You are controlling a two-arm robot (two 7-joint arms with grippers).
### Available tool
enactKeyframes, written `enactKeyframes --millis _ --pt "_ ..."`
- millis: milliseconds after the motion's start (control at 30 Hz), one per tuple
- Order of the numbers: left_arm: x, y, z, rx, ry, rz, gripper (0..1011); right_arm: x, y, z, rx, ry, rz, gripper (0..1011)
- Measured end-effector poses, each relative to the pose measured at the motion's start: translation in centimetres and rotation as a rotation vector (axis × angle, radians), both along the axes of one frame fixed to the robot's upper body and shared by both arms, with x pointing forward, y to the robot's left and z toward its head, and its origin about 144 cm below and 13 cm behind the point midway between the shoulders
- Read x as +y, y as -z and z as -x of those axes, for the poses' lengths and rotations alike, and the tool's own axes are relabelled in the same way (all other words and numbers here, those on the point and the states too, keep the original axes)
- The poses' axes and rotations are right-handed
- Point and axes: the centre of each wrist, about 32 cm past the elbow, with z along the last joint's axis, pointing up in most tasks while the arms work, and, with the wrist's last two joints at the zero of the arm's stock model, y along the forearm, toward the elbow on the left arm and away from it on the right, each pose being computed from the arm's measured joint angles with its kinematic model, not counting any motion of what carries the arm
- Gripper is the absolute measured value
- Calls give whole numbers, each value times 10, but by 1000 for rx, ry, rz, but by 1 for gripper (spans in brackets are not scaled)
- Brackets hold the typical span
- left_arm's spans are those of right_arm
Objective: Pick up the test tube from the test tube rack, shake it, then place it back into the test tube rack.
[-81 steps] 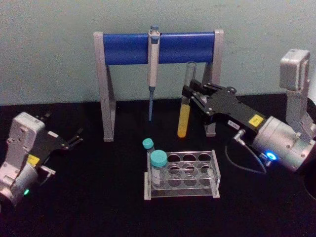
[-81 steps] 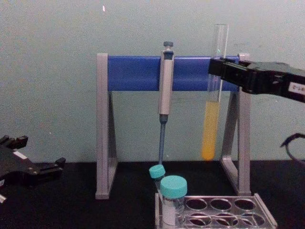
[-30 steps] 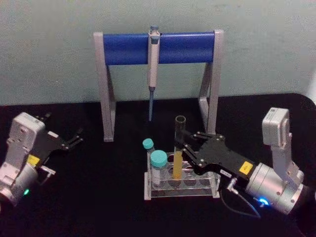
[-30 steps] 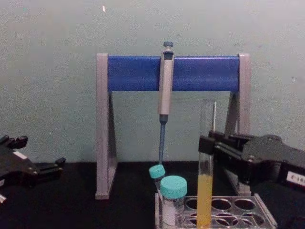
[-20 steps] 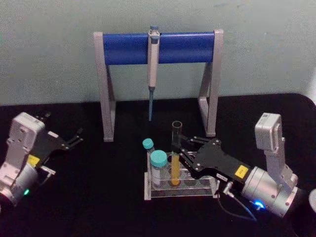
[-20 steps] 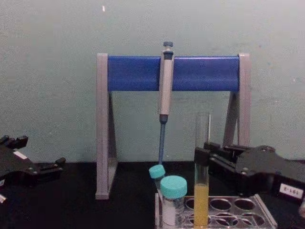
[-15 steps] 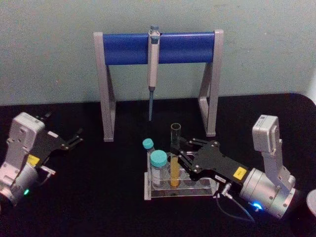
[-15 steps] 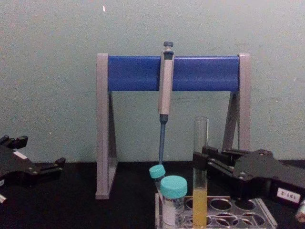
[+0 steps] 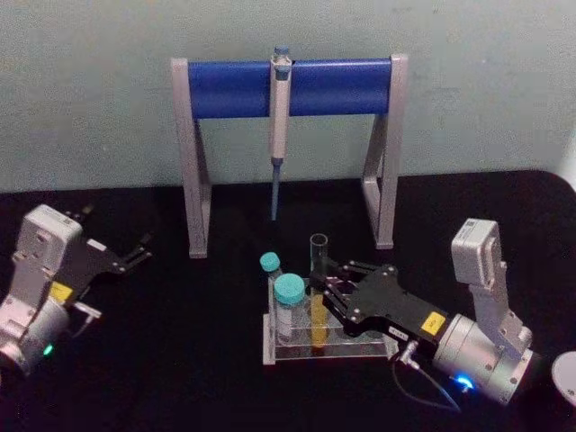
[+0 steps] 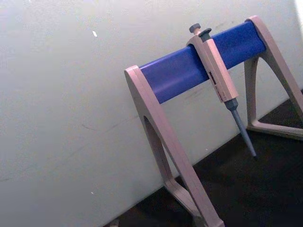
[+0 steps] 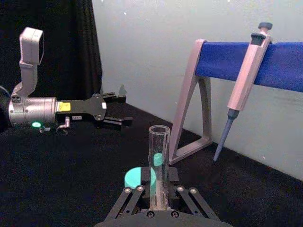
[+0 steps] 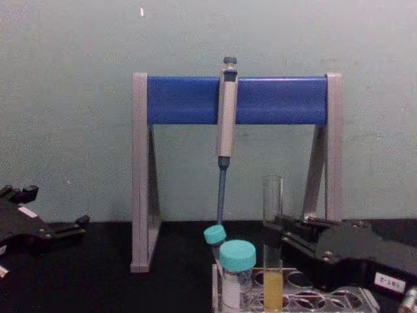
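Observation:
The test tube (image 9: 318, 256) stands upright with its lower part down in a hole of the clear test tube rack (image 9: 335, 349), in the column just right of the vials. Yellow liquid fills its lower part (image 12: 272, 289). My right gripper (image 9: 322, 290) reaches in from the right and is shut on the test tube about halfway up its glass; the right wrist view shows the test tube (image 11: 159, 156) rising between the fingers (image 11: 135, 196). Whether the tube's bottom rests on the rack floor is hidden. My left gripper (image 9: 133, 255) is parked open at the far left.
Two teal-capped vials (image 9: 288, 292) stand in the rack's left column, close beside the tube. Behind the rack is the grey-and-blue pipette stand (image 9: 288, 87) with a pipette (image 9: 278, 126) hanging from its bar. The table around is black.
My right gripper carried the test tube down from beside the stand's bar to the rack. Over the last second the tube sank steadily deeper into its hole. The left arm stayed still.

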Motion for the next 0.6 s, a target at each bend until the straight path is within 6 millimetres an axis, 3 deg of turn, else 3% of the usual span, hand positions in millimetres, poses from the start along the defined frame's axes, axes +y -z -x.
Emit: enactKeyframes --millis 600 --pt "0 0 0 0 0 0 1002 0 2 1 13 11 11 221"
